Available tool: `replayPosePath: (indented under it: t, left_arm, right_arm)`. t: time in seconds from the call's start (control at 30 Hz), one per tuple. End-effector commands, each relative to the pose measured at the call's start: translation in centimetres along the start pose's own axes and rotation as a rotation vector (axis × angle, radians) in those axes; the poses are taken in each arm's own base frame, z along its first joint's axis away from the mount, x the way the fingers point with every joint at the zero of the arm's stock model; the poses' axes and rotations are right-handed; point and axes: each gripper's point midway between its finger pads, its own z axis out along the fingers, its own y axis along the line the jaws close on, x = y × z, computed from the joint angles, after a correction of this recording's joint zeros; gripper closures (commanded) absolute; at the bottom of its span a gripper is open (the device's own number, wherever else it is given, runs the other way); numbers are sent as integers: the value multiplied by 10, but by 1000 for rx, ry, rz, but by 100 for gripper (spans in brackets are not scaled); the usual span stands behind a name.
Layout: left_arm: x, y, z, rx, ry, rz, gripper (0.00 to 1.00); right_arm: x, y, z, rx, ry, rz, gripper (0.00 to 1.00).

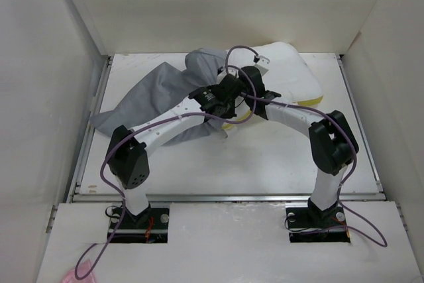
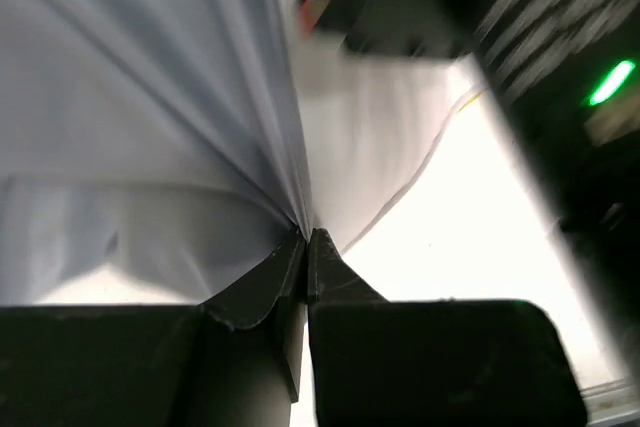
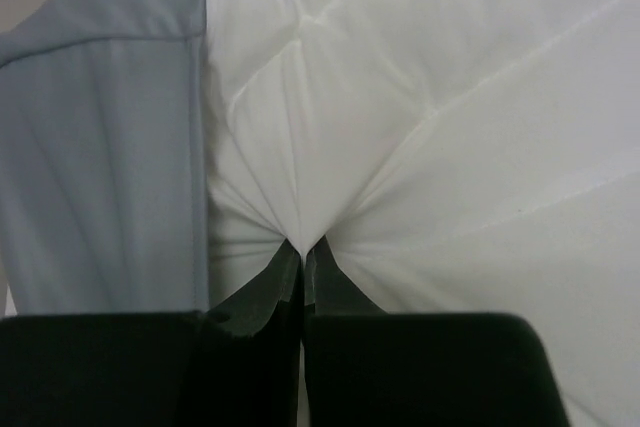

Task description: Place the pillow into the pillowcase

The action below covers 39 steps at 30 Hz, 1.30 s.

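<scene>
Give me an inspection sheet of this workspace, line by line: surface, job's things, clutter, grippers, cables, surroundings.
Surface: white table, metal rail along its edges.
Job's things: pillow at the back right; pillowcase crumpled at the back left, meeting the pillow.
Clutter: pink scrap at the near left corner, off the table.
Grippers: left gripper shut on pillowcase fabric; right gripper shut on the pillow's white cover.
Cables: purple cables hang in loose loops.
Surroundings: white walls on three sides.
</scene>
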Motion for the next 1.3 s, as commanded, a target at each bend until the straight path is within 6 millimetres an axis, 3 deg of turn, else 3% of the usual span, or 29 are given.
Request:
replayPosePath:
  t: [0.0,0.13,0.33,0.43,0.47,0.5,0.57,0.6,0.67,0.73,0.77,0.8,0.87,0.9,0.93,0.97,1.0,1.03,1.07,1.1,1.17,1.27]
  left_arm:
    - [24,7,-43,29,48,0,100]
    - [50,26,-45,-11,99,-24,100]
    - [66,24,-44,12,153,-27,100]
    - [45,-1,-47,116,105,-24,100]
    - [23,-15,-49,153,56,-28,100]
    - [8,-25,-57,191,20,-31,100]
    - [-16,-43,-69,265,-34,-11,100]
    - [-40,-56,-87,323,-92,-12,100]
    - [-53,-68,-100,385,-114,6,100]
    - [-72,-75,-116,418,-167,3,100]
    - [-74,-75,-112,404,-177,18,100]
    - [-75,-75,-105,387,-177,18,92]
    - [-73,-66,-93,343,-156,16,85]
    - [-75,-62,-87,329,-150,-1,76]
    - [-75,-48,-73,291,-133,-25,69]
    - [-69,-39,-62,266,-115,-29,66]
    - [-66,-33,-56,250,-103,-46,64]
    - [-64,-25,-50,225,-94,-62,62]
    - [-59,-11,-38,187,-81,-71,58]
    - [-57,-6,-37,177,-76,-85,50]
    - [-65,13,-33,129,-111,-110,40]
    - [-83,47,-34,22,-179,-151,32]
  right_arm:
    - [-89,15,0,18,-268,203,100]
    - [-98,8,3,25,-288,247,100]
    - [-125,22,-10,-10,-334,285,100]
    - [-123,37,-14,-56,-331,304,100]
    - [-115,41,-12,-64,-322,301,100]
    - [-101,52,-15,-84,-300,293,100]
    - [-78,54,-9,-75,-308,281,100]
    - [-65,58,-9,-73,-309,268,100]
    - [-45,54,1,-55,-298,281,100]
    - [-34,53,7,-58,-274,301,100]
    - [-33,56,7,-71,-263,313,100]
    - [-26,55,7,-78,-240,332,100]
    - [-6,49,4,-98,-182,312,100]
    - [-8,51,-4,-124,-171,316,100]
    - [-5,51,-11,-149,-153,305,94]
    - [19,40,-18,-172,-89,269,89]
    - [-4,51,-33,-259,-133,292,80]
    - [-1,51,-42,-292,-120,279,67]
    - [-3,46,-46,-323,-97,277,41]
    - [4,34,-49,-323,-65,267,34]
    - [-7,33,-60,-365,-61,239,24]
    - [-17,20,-59,-374,-26,142,18]
